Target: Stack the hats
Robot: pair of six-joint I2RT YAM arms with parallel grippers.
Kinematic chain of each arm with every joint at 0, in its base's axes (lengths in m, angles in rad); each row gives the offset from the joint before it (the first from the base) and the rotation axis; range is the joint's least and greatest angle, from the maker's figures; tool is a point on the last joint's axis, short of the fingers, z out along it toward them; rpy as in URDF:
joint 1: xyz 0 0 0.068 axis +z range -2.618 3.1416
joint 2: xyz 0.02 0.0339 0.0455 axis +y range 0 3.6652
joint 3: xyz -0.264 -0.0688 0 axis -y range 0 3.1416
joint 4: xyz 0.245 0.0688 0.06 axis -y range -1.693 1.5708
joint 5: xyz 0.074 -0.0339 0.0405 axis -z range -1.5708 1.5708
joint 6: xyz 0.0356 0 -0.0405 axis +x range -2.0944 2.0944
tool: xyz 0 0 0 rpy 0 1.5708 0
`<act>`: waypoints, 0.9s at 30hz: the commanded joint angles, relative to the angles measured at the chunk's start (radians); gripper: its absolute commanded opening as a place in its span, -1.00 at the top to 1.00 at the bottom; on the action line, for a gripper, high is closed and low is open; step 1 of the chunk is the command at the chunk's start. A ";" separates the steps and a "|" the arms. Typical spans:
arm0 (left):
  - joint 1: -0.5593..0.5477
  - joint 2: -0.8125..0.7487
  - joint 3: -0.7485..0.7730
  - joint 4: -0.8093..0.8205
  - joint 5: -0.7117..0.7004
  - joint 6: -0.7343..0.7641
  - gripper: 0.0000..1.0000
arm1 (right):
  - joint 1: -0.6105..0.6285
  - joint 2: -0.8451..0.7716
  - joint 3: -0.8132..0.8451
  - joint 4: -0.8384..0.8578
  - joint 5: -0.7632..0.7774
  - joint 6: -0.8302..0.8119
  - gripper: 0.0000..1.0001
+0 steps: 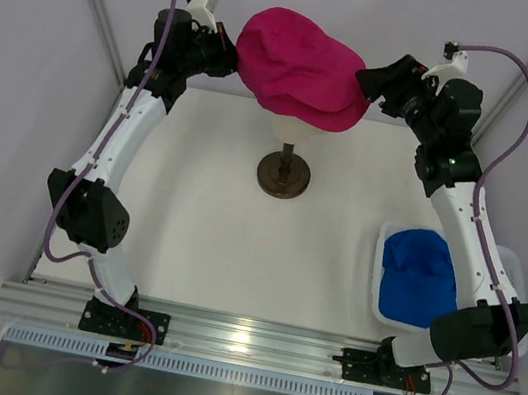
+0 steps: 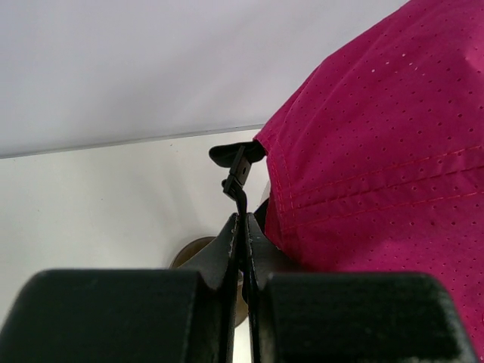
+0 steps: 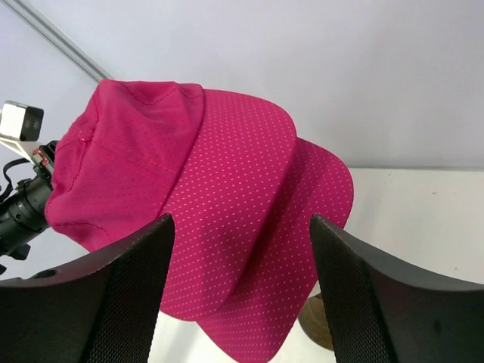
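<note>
A magenta-pink hat point(image 1: 297, 61) sits on the cream mannequin head point(image 1: 296, 128) at the back middle, brim to the right. My left gripper point(image 1: 229, 56) is at the hat's back edge, shut on its black back strap point(image 2: 237, 172); the hat's crown point(image 2: 378, 151) fills the right of the left wrist view. My right gripper point(image 1: 372, 82) is open just off the brim tip; in the right wrist view the brim point(image 3: 242, 189) lies between and beyond my spread fingers point(image 3: 144, 287), not touched. A second brim layer shows beneath. A royal blue hat point(image 1: 418, 277) lies in the basket at right.
The mannequin head stands on a dark round stand point(image 1: 283, 175) in mid-table, also seen in the left wrist view point(image 2: 193, 253). A white mesh basket point(image 1: 386, 240) sits at the right beside my right arm. Grey walls close in on both sides and the back.
</note>
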 commanded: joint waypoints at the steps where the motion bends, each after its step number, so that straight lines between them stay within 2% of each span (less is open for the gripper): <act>1: -0.010 -0.041 0.031 0.006 -0.013 0.028 0.87 | 0.003 0.034 0.036 0.053 -0.047 0.039 -0.49; 8: -0.012 -0.039 0.036 -0.003 -0.017 0.037 0.87 | 0.003 0.082 0.051 0.084 -0.081 0.076 -0.41; 10: -0.012 -0.039 0.034 -0.003 -0.024 0.040 0.88 | 0.004 0.083 0.046 0.099 -0.094 0.079 -0.31; 18: -0.013 -0.035 0.034 -0.008 -0.030 0.042 0.87 | 0.004 0.088 0.025 0.151 -0.124 0.114 -0.20; 20: -0.014 -0.035 0.034 -0.006 -0.031 0.040 0.87 | 0.006 0.089 0.025 0.161 -0.135 0.120 -0.10; 22: -0.015 -0.035 0.042 -0.006 -0.034 0.040 0.87 | 0.006 0.088 0.022 0.164 -0.143 0.125 0.05; 24: -0.018 -0.033 0.048 -0.012 -0.042 0.043 0.87 | 0.004 0.085 0.017 0.168 -0.143 0.126 0.37; 25: -0.020 -0.032 0.051 -0.017 -0.047 0.046 0.87 | 0.006 0.083 0.016 0.168 -0.143 0.127 0.63; 27: -0.021 -0.030 0.071 -0.031 -0.066 0.060 0.88 | 0.003 0.072 0.016 0.173 -0.143 0.128 0.94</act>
